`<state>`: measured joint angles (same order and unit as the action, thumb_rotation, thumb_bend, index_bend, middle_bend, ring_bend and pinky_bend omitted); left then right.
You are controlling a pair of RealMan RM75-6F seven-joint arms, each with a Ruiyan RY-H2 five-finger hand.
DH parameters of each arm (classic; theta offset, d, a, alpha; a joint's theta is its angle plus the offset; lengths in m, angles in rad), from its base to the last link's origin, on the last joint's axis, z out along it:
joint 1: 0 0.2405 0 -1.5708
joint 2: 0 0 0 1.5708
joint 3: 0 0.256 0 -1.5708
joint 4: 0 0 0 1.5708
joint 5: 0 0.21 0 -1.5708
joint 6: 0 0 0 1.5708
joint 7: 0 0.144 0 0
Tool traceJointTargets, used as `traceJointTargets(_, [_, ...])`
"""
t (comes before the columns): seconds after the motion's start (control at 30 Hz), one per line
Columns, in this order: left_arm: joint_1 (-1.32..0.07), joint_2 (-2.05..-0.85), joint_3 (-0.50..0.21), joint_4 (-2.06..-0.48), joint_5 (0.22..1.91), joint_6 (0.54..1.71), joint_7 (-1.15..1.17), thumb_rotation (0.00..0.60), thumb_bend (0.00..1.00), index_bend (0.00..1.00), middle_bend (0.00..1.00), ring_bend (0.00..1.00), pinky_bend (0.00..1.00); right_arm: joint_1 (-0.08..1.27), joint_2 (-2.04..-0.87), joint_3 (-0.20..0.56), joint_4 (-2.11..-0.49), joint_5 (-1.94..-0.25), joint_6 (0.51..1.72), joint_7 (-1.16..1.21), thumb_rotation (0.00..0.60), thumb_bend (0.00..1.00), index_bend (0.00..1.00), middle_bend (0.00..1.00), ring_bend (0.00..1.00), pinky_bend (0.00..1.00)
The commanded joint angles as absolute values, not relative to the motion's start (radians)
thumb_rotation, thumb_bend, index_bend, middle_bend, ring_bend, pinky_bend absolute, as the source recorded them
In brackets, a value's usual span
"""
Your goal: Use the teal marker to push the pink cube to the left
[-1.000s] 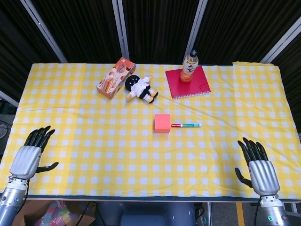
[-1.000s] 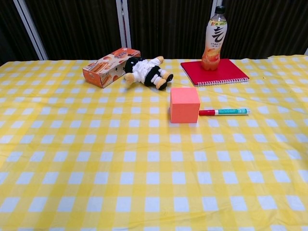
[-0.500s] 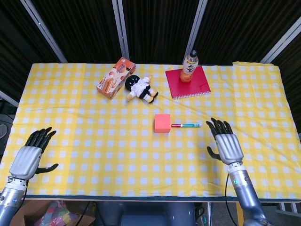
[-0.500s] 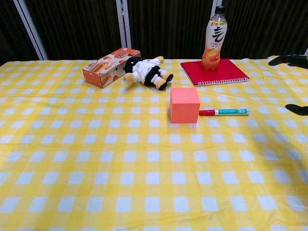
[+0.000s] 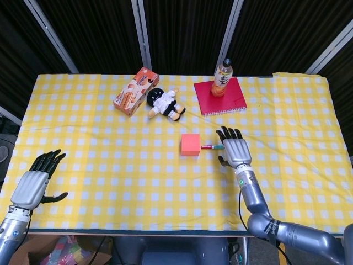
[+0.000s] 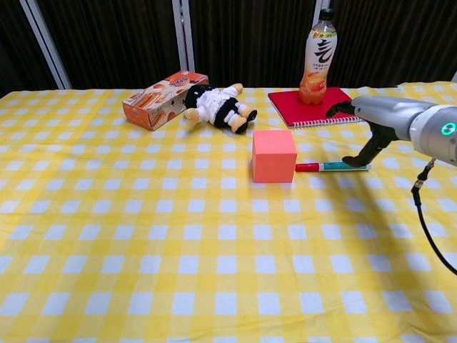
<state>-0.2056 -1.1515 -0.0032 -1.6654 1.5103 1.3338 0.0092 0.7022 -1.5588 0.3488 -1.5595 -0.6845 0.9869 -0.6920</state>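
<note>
The pink cube [image 5: 191, 144] sits mid-table on the yellow checked cloth; it also shows in the chest view [image 6: 274, 156]. Just to its right lies the teal marker [image 6: 333, 166], its red cap pointing at the cube. In the head view only the marker's cap end [image 5: 209, 147] shows, because my right hand [image 5: 234, 150] covers the rest. In the chest view that right hand [image 6: 382, 118] hovers over the marker's teal end with fingers spread, thumb tip close to the barrel and nothing held. My left hand [image 5: 35, 185] stays open at the near left edge.
Along the back stand an orange snack box [image 5: 135, 91], a small doll [image 5: 164, 104], and a red notebook [image 5: 225, 99] with a drink bottle [image 5: 223, 77] on it. The table's front edge runs just below my left hand.
My right hand has travelled from the near right edge forward and left, ending over the marker's teal end. The cube, marker and left hand have stayed put.
</note>
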Motion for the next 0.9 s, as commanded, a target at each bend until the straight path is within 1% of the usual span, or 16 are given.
traceJointTargets(0.03, [-0.208,-1.15,-0.004,-1.667,1.506,1.329,0.007,0.6,0.0,0.0,0.0,0.0,0.0,0.742,-1.588,0.352,-1.507,-0.628,0.955,-0.709,0.6,0.43,0.17,0.0,0.0,0.0])
traceJointTargets(0.23, [-0.211,-1.146,-0.005,-1.67,1.496,1.319,0.001,0.6,0.0,0.0,0.0,0.0,0.0,0.79,-1.623,0.335,-1.437,-0.567,0.931,-0.711,0.6,0.43,0.23,0.0,0.0,0.0])
traceJointTargets(0.37, [-0.212,-1.144,-0.006,-1.672,1.493,1.316,-0.003,0.6,0.0,0.0,0.0,0.0,0.0,0.812,-1.653,0.321,-1.383,-0.546,0.919,-0.699,0.6,0.43,0.28,0.02,0.0,0.0])
traceJointTargets(0.9, [-0.218,-1.143,-0.008,-1.673,1.483,1.304,-0.012,0.6,0.0,0.0,0.0,0.0,0.0,0.862,-1.729,0.304,-1.236,-0.537,0.887,-0.632,0.6,0.43,0.29,0.04,0.0,0.0])
